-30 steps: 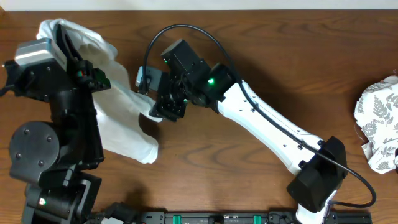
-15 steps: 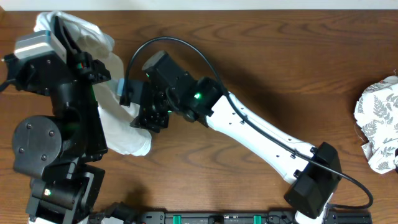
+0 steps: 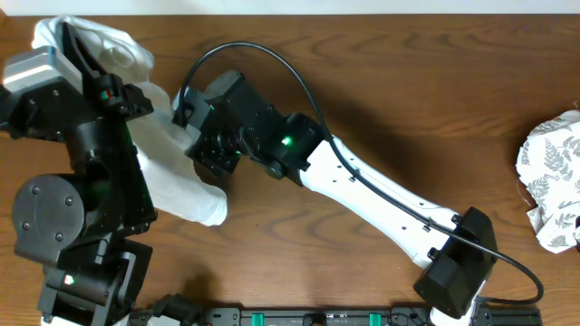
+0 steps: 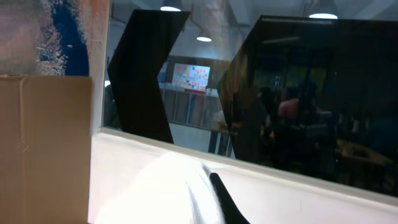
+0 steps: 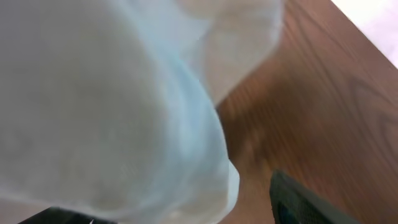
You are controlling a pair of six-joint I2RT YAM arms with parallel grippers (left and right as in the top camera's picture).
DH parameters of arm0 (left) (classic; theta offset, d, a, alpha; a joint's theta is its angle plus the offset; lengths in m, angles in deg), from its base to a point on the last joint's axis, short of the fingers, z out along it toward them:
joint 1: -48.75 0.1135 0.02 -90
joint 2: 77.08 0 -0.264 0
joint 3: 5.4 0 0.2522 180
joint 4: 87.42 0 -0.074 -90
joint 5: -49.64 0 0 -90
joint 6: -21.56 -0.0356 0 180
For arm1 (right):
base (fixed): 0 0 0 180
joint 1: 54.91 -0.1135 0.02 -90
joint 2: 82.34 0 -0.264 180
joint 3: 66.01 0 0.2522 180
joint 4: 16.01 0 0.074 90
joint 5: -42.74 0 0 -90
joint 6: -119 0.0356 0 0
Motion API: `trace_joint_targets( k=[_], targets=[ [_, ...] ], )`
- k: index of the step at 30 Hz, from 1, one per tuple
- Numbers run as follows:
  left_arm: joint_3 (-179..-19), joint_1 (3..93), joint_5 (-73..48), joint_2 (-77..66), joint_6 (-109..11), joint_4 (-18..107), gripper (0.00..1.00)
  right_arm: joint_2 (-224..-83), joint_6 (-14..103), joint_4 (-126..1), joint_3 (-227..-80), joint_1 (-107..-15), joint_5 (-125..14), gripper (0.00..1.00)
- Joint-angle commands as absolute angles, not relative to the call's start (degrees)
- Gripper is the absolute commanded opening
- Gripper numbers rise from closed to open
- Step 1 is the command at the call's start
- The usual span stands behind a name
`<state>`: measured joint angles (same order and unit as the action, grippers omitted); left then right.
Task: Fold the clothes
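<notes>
Diagonally, bunched T-shirt (image 3: 192, 195): long axis far-left to near-centre.

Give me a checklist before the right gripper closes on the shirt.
1. Left gripper shut on shirt: ok.
2. Right gripper open at the fabric: ok.
3. Which layer or edge sits between the right fingers: cannot tell, fabric fills the wrist view.
4. Shirt spread flat on table: not ok, bunched.
5. Fern cloth clear of both arms: ok, at the far right edge.
</notes>
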<state>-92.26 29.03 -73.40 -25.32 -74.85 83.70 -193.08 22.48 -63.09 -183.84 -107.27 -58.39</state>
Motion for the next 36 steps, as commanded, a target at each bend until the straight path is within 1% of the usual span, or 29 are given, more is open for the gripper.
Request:
trace_joint_targets(
  k=[1, 3, 5, 7, 10, 14, 15, 19, 25, 31, 36],
  targets=[
    [-94.4, 28.79, -74.49, -25.42, -75.24, 84.88, 0.06, -191.74, 26.67, -62.15, -183.56, -107.53, -55.92, 0.69],
    [-94.42, 28.79, -74.49, -25.42, -75.22, 85.21, 0.06, -191.74, 26.85, -61.41, -183.51, -107.56, -55.62, 0.66],
    [-94.42, 28.76, -74.49, -25.42, -75.03, 85.38, 0.06, -191.74, 26.85, -60.97, -183.51, -107.56, -55.64, 0.5],
    [-94.42, 28.76, -74.49, -25.42, -75.03, 85.38, 0.06, -191.74, 26.72, -60.84, -183.51, -107.64, -55.88, 0.36],
    [-94.42, 28.68, -74.49, -25.42, -75.03, 85.34, 0.06, -191.74, 24.6, -61.1, -183.51, -107.67, -57.23, 0.25],
    [-94.42, 28.68, -74.49, -25.42, -75.05, 84.97, 0.06, -191.74, 24.03, -61.76, -183.51, -107.58, -56.38, 0.02],
    [-94.42, 28.68, -74.49, -25.42, -75.05, 84.53, 0.06, -191.74, 24.03, -62.13, -183.51, -107.43, -54.54, 0.01],
    [-94.42, 28.68, -74.49, -25.47, -75.05, 80.14, 0.06, -190.56, 25.84, -64.95, -183.54, -106.03, -43.66, 0.01],
    [-94.42, 28.68, -74.49, -25.47, -75.05, 71.88, 0.06, -184.31, 30.98, -70.37, -183.54, -99.97, -35.53, 0.01],
    [-94.42, 28.68, -74.51, -25.47, -75.0, 66.52, 0.06, -175.39, 31.29, -73.69, -183.54, -89.5, -32.84, 0.01],
    [-94.42, 28.68, -74.49, -25.47, -72.67, 63.24, 0.06, -168.68, 27.92, -74.61, -183.54, -81.74, -36.03, 0.01]
  ],
)
